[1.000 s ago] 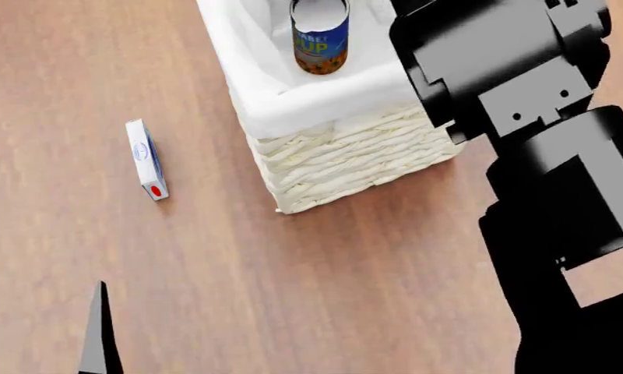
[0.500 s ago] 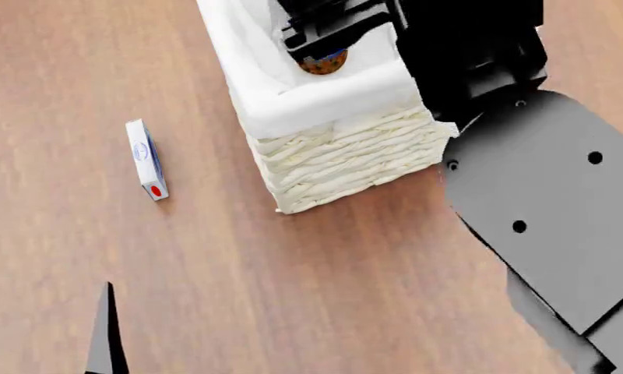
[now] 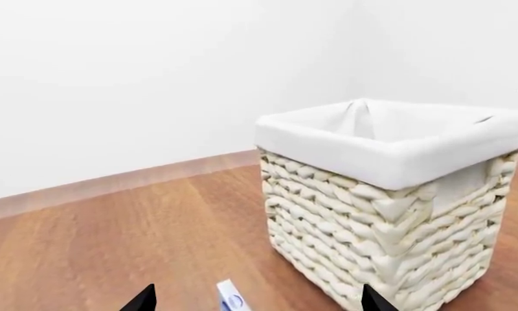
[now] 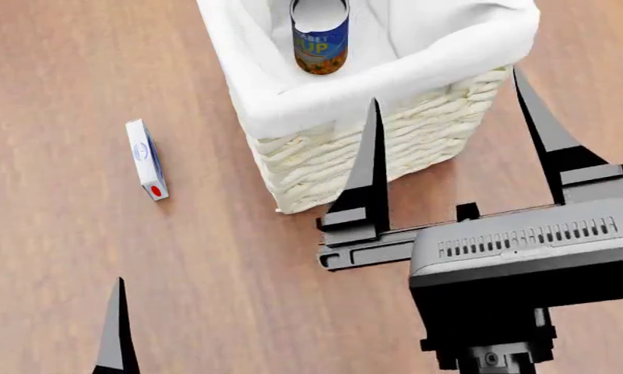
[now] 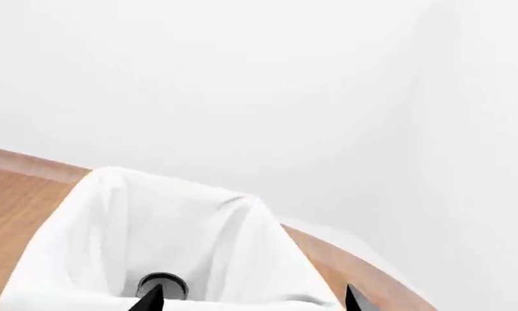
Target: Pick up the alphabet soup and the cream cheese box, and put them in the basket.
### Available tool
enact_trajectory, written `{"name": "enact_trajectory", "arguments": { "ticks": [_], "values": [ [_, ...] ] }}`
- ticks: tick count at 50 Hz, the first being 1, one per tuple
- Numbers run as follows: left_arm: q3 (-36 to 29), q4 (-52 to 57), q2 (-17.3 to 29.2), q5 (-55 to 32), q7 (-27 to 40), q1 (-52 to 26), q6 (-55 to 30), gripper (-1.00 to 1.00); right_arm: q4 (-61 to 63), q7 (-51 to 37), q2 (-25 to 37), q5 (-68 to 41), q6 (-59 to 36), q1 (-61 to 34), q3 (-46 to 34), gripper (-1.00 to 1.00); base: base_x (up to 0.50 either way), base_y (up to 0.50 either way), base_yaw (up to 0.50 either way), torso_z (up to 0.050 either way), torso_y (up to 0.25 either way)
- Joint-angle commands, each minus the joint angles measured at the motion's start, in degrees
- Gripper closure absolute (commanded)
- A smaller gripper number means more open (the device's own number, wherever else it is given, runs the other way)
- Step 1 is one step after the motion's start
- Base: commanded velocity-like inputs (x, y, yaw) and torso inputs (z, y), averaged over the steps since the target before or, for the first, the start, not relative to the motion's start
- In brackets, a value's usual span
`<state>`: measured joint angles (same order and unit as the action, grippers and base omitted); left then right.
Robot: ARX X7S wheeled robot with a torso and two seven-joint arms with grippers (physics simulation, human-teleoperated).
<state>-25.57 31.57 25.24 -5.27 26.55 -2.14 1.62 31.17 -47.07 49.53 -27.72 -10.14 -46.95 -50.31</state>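
The alphabet soup (image 4: 320, 35) stands upright inside the basket (image 4: 343, 152); its top (image 5: 161, 285) also shows over the liner in the right wrist view. My right gripper (image 4: 445, 86) is open and holds nothing. It hangs at the basket's near side, fingers pointing towards it, apart from the can. The cream cheese box (image 4: 146, 159) lies on the wood left of the basket. My left gripper (image 4: 52, 269) is open and empty, nearer than the box. In the left wrist view the box (image 3: 231, 299) sits between the fingertips' lines, with the basket (image 3: 388, 214) beside it.
Brown wooden surface (image 4: 218, 280) extends all round the basket. A white wall (image 3: 155, 78) with a low skirting rises behind it. The white cloth liner (image 5: 181, 220) folds over the basket's rim.
My right arm has drawn back from over the basket towards me, leaving the soup can inside. Its gripper now shows open. The left gripper crept slightly forward.
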Motion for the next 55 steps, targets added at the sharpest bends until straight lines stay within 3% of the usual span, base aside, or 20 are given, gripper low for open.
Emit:
{"name": "enact_trajectory", "arguments": {
  "ticks": [1, 19, 34, 55],
  "values": [
    [-0.15, 0.24, 0.0, -0.14, -0.03, -0.54, -0.55, -1.0, -0.82, -3.09, 1.02, 2.76, 5.51, 9.62, -2.8, -1.0, 0.0, 0.0, 0.0, 0.0, 0.0],
    [0.77, -0.75, -0.13, -1.2, -0.01, -2.54, -0.91, -1.0, -2.38, -3.13, 0.51, 2.66, 6.08, 10.57, -2.84, -1.0, 0.0, 0.0, 0.0, 0.0, 0.0],
    [4.09, -11.61, -3.81, -12.88, -6.27, -20.51, -7.89, -1.0, -1.78, -2.77, 0.52, 3.18, 5.61, 10.41, -3.04, -1.0, 0.0, 0.0, 0.0, 0.0, 0.0],
    [5.23, -32.03, -9.7, -24.77, -15.07, -32.54, -12.2, -1.0, -3.45, -2.02, -0.7, 3.2, 6.0, 10.39, -3.12, -1.0, 0.0, 0.0, 0.0, 0.0, 0.0]
  ]
}}
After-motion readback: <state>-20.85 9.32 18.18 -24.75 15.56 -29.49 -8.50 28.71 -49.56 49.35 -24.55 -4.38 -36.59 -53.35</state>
